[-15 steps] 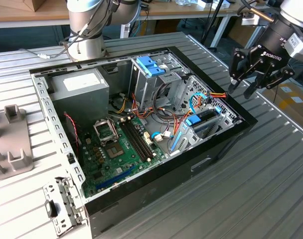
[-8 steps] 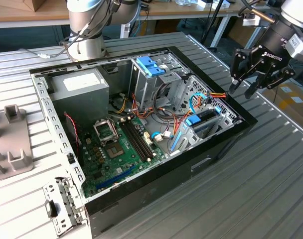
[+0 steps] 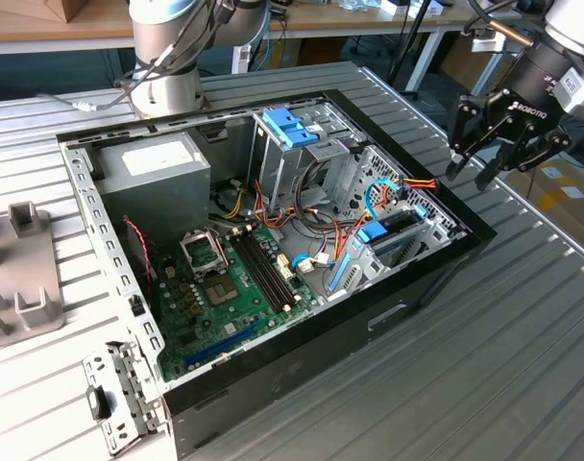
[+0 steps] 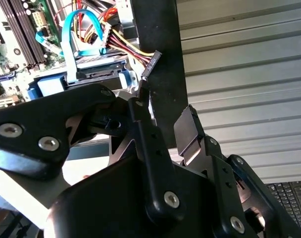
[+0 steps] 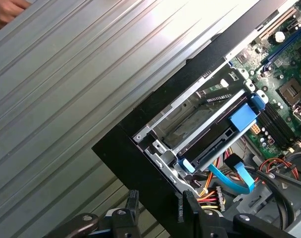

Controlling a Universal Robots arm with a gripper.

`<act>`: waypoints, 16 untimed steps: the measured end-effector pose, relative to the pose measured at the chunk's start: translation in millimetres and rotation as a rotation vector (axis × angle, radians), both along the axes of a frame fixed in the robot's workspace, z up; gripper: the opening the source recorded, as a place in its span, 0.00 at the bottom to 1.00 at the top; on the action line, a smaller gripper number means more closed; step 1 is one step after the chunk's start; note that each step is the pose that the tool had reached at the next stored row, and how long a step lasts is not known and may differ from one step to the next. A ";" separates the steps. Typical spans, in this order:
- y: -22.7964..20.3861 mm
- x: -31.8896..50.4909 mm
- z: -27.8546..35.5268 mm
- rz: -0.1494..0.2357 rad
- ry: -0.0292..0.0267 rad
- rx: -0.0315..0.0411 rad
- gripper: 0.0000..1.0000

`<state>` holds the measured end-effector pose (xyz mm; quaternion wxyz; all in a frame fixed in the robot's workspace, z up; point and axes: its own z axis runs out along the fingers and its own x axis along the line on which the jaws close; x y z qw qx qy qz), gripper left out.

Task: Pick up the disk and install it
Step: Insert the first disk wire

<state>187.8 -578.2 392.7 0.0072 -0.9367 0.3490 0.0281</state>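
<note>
A big black computer case [image 3: 407, 317] lies open on a ribbed metal table [image 3: 484, 384]. Many things sit inside the case. A grey metal box [image 3: 156, 171] is in the far corner, next to the robot's base [image 3: 172, 67]. A green board [image 3: 225, 298] covers the floor of the case. A light-blue clip [image 3: 289, 128] sits on top of a metal cage at the far side. The disk [image 3: 386, 233] is inside the case too. It lies flat in a metal bay right behind the case's wall on the exterior view's right. In the first wrist view its dark body and blue rails fit between the sides of the bay, with a blue tab at the end that points toward the green board. Red and yellow wires [image 3: 407, 182] and a flat blue cable [image 5: 232, 181] bunch up just beside the bay. The gripper [image 3: 476, 168] hangs in the air outside the case, past that wall and near the corner where the disk is. Its fingers [image 5: 132, 201] are spread apart and nothing is between them. They touch neither the disk nor the case. Under the gripper and toward the exterior view's right, the table is bare ribbed metal. On the exterior view's left, a grey plastic holder [image 3: 18, 279] and a small metal bracket [image 3: 119, 394] lie on the table beside the case.
</note>
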 end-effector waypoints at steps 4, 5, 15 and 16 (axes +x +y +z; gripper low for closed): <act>0.0 4.0 -0.8 0.000 0.0000 0.0001 0.48; 0.0 5.0 -1.3 0.000 0.0000 0.0002 0.48; 6.3 1.7 -9.0 0.017 0.0000 0.0001 0.48; 7.2 1.6 -9.2 0.028 0.0000 0.0002 0.48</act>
